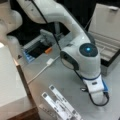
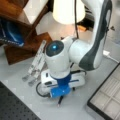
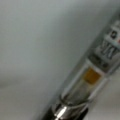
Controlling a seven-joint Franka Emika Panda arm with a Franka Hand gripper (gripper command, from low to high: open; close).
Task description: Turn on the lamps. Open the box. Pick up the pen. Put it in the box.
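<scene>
Filling the wrist view from lower centre to upper right is the pen (image 3: 85,82), seen very close: a clear silvery barrel with a small orange patch and printed markings, lying on the pale grey table (image 3: 32,45). In a front view its dark tip (image 2: 59,101) pokes out below the gripper (image 2: 61,91), which is lowered to the table over it; the arm's white wrist and blue mount cover the fingers, so I cannot tell whether they are spread or pinching the pen. The same gripper (image 1: 98,96) shows in a front view only as a white block with a black cable looped beside it. At the right edge in both front views the box (image 1: 105,37) stands open, its pale grooved lining (image 2: 110,95) exposed. A lit lampshade (image 2: 68,11) glows at the top, a white cable (image 1: 41,71) crosses the table, and what look like white hinged strips (image 1: 58,103) lie near the bottom.
</scene>
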